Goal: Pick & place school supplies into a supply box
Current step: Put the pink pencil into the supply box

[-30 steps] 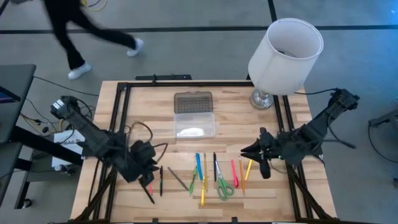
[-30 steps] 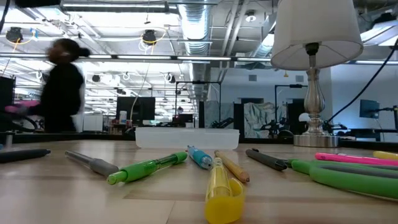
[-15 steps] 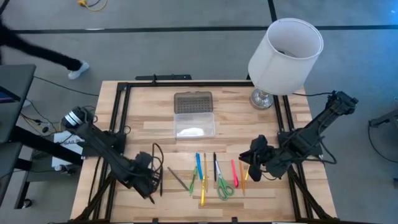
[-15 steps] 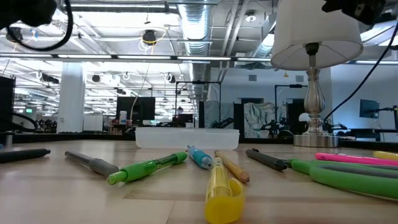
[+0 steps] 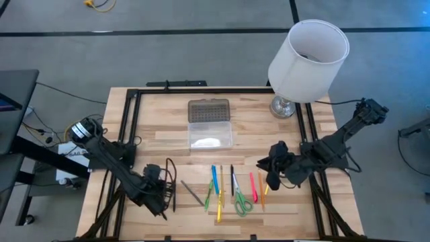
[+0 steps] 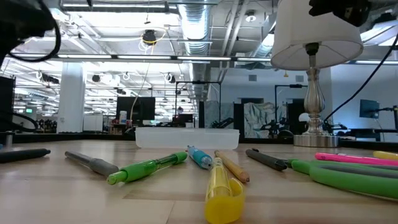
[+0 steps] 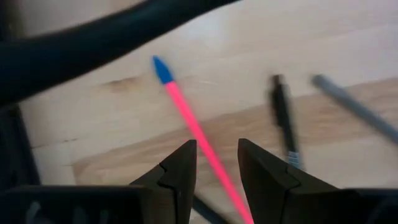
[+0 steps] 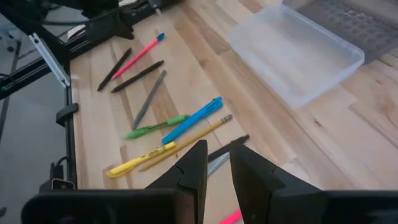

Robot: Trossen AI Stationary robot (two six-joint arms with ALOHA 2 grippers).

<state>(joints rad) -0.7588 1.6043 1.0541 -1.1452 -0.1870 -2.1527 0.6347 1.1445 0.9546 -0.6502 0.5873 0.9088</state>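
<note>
Pens, pencils and markers lie in a loose row near the table's near edge [image 5: 222, 191], with green-handled scissors [image 5: 240, 200] among them. The supply box's clear base [image 5: 209, 133] stands at mid-table, its grey dotted lid [image 5: 208, 109] open on the far side. My left gripper [image 5: 160, 196] hovers open at the row's left end; a pink pen with a blue cap [image 7: 189, 118] runs below and between its fingers, untouched. My right gripper [image 5: 271, 173] hangs over the row's right end, open by a narrow gap, above the markers [image 8: 180, 127].
A white-shaded lamp [image 5: 308, 59] stands at the far right corner of the table. A black pen [image 7: 283, 121] and a grey pen [image 7: 354, 109] lie just right of the pink one. A black frame [image 5: 131, 114] runs along the table's edges.
My left gripper has moved toward the near edge and down over the pink pen. My right gripper has come down toward the row of supplies. A person beyond the far left of the table has walked out of view. Nothing on the table has moved.
</note>
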